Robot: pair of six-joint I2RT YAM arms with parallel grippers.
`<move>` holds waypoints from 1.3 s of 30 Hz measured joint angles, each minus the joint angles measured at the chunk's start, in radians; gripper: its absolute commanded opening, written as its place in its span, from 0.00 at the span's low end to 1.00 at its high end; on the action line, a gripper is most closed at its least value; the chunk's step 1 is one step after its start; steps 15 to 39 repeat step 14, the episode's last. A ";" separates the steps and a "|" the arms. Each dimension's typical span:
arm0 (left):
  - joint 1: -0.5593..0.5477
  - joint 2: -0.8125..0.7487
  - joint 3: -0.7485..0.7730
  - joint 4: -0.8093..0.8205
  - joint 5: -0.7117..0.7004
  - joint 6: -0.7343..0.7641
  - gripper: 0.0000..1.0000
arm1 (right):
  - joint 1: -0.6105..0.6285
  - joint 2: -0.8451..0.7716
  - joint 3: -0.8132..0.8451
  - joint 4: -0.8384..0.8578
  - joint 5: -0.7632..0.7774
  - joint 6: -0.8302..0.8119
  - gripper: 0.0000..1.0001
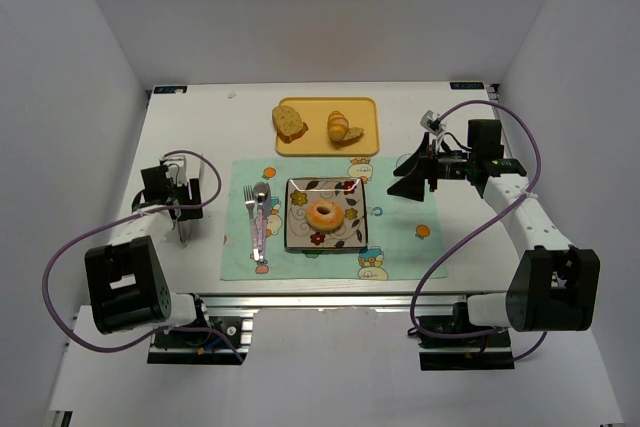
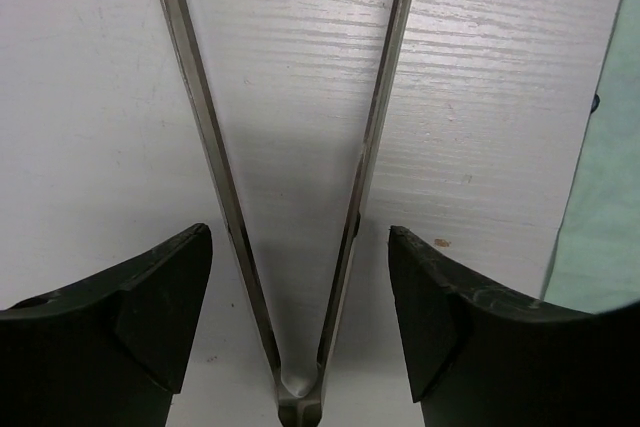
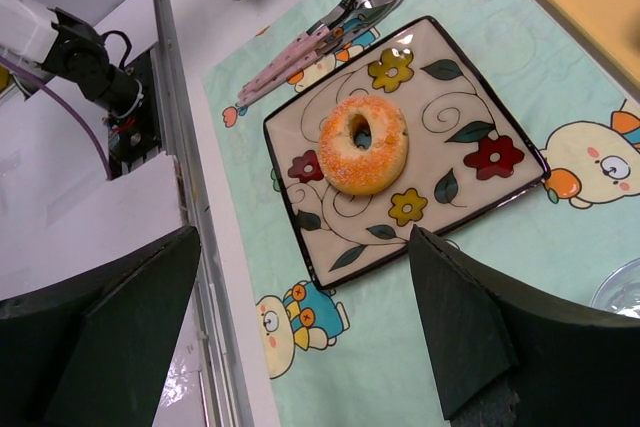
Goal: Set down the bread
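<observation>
The bread [image 1: 323,214], a golden-orange ring bun with a centre hole, lies on the square flowered plate [image 1: 296,241]. It also shows in the right wrist view [image 3: 364,144], on the plate [image 3: 470,117]. My right gripper [image 1: 410,183] is open and empty, off the plate's right side and above it [image 3: 305,307]. My left gripper [image 1: 180,209] is open at the table's left. Metal tongs [image 2: 372,147] lie on the table between its jaws [image 2: 300,287], which stand apart from them.
A yellow tray [image 1: 365,112] behind the plate holds a speckled bread slice [image 1: 290,123] and a croissant [image 1: 340,127]. A fork and spoons [image 1: 258,217] lie left of the plate on the pale green placemat [image 1: 240,252]. White walls enclose the table.
</observation>
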 measured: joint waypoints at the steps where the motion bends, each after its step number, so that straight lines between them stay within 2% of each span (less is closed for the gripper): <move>1: 0.000 0.000 0.000 -0.001 -0.001 -0.001 0.83 | 0.000 0.000 0.000 0.000 0.000 -0.001 0.89; 5: 0.000 -0.014 0.000 -0.015 -0.051 -0.018 0.96 | 0.000 0.000 0.000 -0.002 0.005 -0.001 0.89; 7: 0.000 -0.043 0.000 -0.030 -0.098 -0.047 0.98 | 0.000 -0.001 0.000 0.011 0.048 0.053 0.89; 10: 0.000 -0.121 0.002 -0.061 -0.149 -0.121 0.98 | 0.000 -0.020 -0.005 0.076 0.206 0.185 0.89; 14: 0.002 -0.258 0.029 -0.100 -0.123 -0.224 0.98 | -0.001 -0.058 -0.003 0.133 0.422 0.305 0.89; 39: 0.002 -0.258 0.029 -0.100 -0.123 -0.224 0.98 | -0.001 -0.058 -0.003 0.133 0.422 0.305 0.89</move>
